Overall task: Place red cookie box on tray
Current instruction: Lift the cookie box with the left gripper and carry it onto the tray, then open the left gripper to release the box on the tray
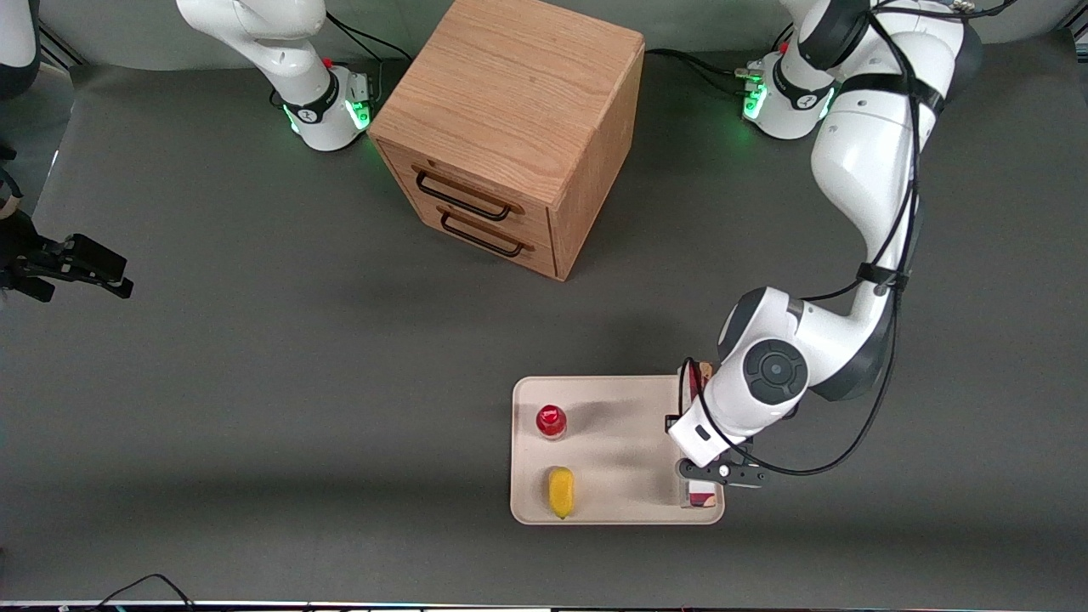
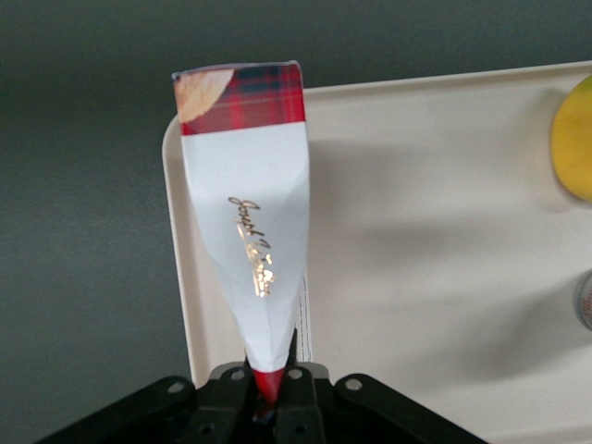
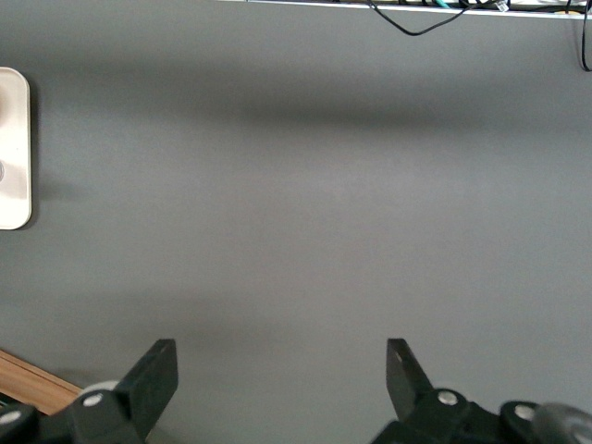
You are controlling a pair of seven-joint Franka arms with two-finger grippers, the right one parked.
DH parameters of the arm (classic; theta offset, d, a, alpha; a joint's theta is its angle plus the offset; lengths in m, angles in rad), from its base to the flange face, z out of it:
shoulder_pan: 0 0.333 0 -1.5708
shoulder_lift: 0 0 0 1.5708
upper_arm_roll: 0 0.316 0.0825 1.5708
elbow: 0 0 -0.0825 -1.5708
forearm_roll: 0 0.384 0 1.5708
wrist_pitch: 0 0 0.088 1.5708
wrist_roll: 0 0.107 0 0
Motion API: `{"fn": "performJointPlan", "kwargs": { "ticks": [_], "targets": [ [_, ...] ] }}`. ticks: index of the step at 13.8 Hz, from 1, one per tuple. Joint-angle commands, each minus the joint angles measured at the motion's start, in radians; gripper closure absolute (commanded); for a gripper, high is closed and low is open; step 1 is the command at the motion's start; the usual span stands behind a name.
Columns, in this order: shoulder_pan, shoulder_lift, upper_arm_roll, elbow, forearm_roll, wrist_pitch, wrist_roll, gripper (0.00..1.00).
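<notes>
So at this point the left arm's gripper was over the tray, at the short edge on the working arm's end, and it had the red cookie box pinched between its fingers. In the wrist shot you could see the fingers pressed in on the box near its middle, with the white panel with gold script facing the camera and the plaid end with a cookie picture sticking straight out away from the gripper.

From the front view the box ran along that short edge of the tray, long axis pointing toward and away from the front camera. One end poked out near the tray corner closest to the camera, the other peeked out above the wrist. Couldn't tell if it was actually touching the tray.

Also on the tray: a small red-capped bottle and a yellow thing nearer the camera. The wooden drawer cabinet sat well apart, farther up the table.
</notes>
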Motion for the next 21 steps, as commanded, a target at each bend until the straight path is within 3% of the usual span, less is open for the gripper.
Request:
{"fn": "performJointPlan", "kwargs": {
  "ticks": [1, 9, 11, 12, 15, 19, 21],
  "targets": [
    [-0.008, -0.011, 0.021, -0.038, 0.017, 0.064, -0.049, 1.0],
    [-0.008, 0.025, 0.059, -0.038, 0.01, 0.135, -0.127, 1.0],
    [-0.006, 0.023, 0.059, -0.038, 0.006, 0.133, -0.144, 0.75],
    [-0.008, 0.02, 0.059, -0.039, 0.019, 0.135, -0.141, 0.01],
    [0.001, -0.017, 0.059, -0.047, 0.018, 0.137, -0.129, 0.0],
    [0.061, -0.197, 0.042, -0.149, 0.004, 0.112, -0.108, 0.0],
    [0.093, -0.268, 0.039, -0.168, -0.063, 0.045, -0.028, 0.0]
  ]
}}
